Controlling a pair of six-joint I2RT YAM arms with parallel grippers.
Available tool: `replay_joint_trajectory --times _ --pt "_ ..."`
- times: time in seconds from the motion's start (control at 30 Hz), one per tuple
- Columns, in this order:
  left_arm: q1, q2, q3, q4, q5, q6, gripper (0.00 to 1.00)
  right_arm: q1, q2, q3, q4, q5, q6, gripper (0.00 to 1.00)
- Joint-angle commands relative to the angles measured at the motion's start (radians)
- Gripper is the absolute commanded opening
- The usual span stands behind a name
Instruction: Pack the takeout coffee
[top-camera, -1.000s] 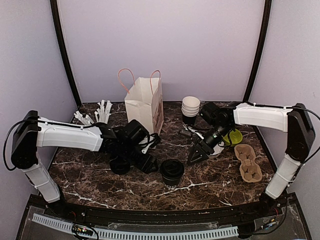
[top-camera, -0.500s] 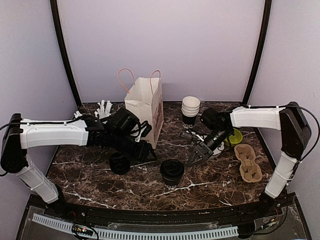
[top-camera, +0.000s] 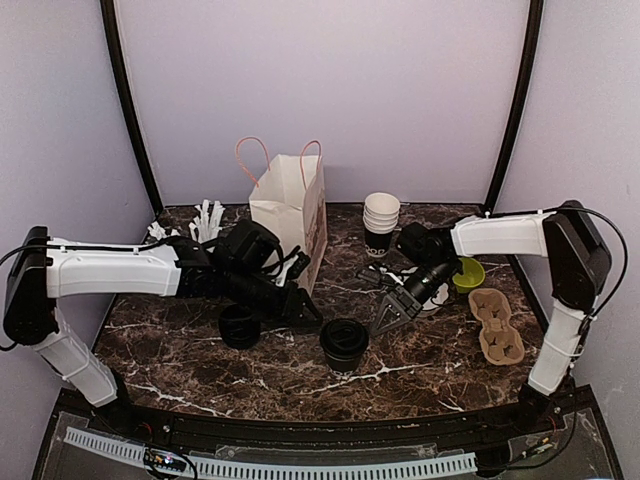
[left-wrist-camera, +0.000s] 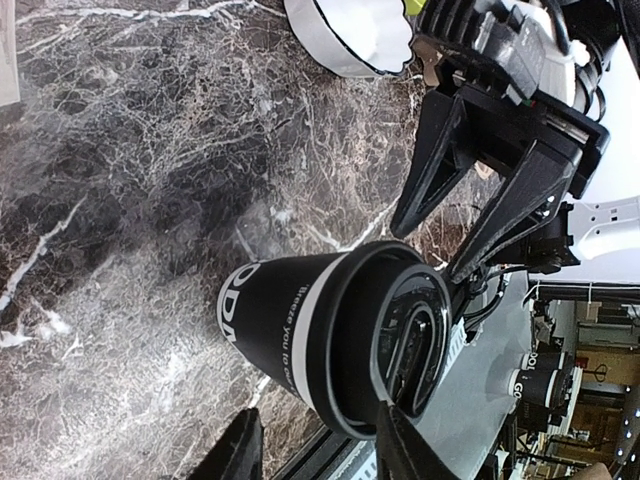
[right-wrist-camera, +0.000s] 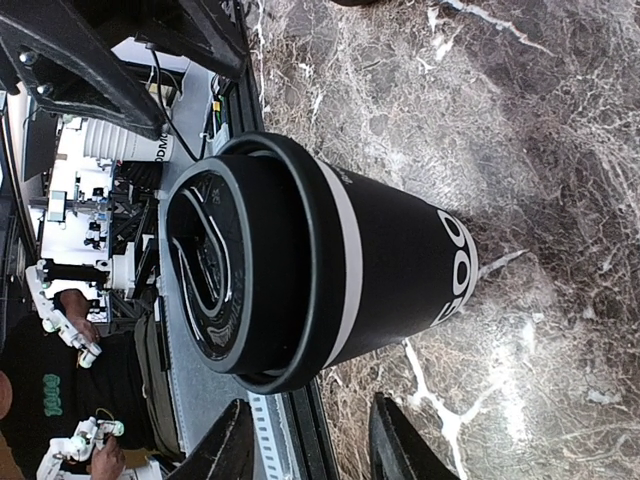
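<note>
The takeout coffee (top-camera: 344, 343) stood upright just below the centre of the top view, ungrasped. The left gripper (top-camera: 308, 312) and the right gripper (top-camera: 388, 320) flanked it, both spread. Advice: only one should close, squarely on the wall beneath the lid.

The left gripper (top-camera: 306, 311) now lies farther right, away from the stack of black lids and nearer the takeout coffee (top-camera: 343, 345); the right gripper (top-camera: 386, 322) is closer too

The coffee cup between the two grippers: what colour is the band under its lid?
White band on a black cup; clearest in the right wrist view.
</note>
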Motion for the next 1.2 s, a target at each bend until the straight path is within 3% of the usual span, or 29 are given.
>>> replay_joint_trajectory --times 0.0,0.67,0.87,1.03,1.17 --pt "0.001 0.016 -0.002 -0.006 0.034 0.000 0.40 0.000 0.011 0.030 -0.019 -0.031 -0.012 0.41" --pt "0.001 0.100 -0.005 -0.031 0.051 0.022 0.37 0.024 0.087 0.068 -0.037 -0.026 -0.022 0.42" --pt "0.001 0.133 -0.023 -0.086 0.006 0.040 0.36 0.037 0.124 0.057 0.022 0.090 0.055 0.40" --pt "0.004 0.208 -0.055 -0.228 -0.129 0.080 0.34 0.038 0.160 0.041 0.051 0.175 0.092 0.39" --pt "0.011 0.242 -0.110 -0.216 -0.131 0.080 0.33 0.038 0.179 0.036 0.064 0.214 0.109 0.39"
